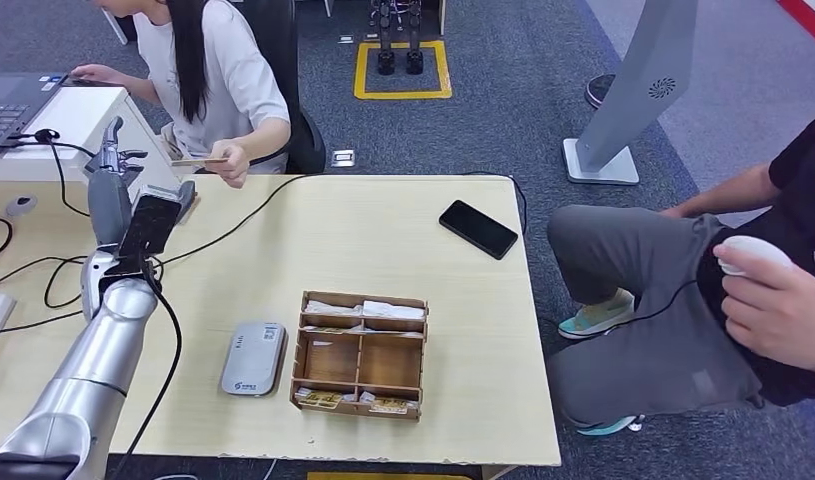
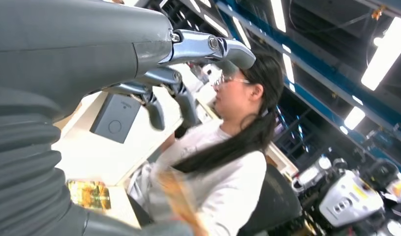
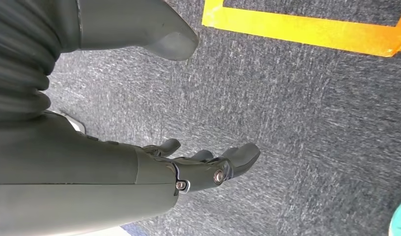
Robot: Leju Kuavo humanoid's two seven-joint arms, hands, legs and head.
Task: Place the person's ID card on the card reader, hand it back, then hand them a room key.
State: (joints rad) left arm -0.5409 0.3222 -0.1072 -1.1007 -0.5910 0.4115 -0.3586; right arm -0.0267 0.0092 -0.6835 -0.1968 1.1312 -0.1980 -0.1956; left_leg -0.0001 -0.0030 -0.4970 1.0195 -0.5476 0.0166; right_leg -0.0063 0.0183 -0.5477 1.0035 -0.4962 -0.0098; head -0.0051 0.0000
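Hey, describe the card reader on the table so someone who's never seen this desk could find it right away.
On the pale wooden table, find the brown wooden organizer near the front edge. The card reader lies flat just left of it, apart from it. It is the small light grey rounded slab, unlike the black phone farther back.

Even, bright indoor light falls on the pale table [image 1: 383,230] in the head view — shadows under the phone [image 1: 478,229] and wooden tray [image 1: 360,355] are soft and short. The left wrist view is tilted and blurred; ceiling light strips [image 2: 385,64] glare white. The right wrist view is dimmer — the carpet [image 3: 311,123] is slightly smeared.
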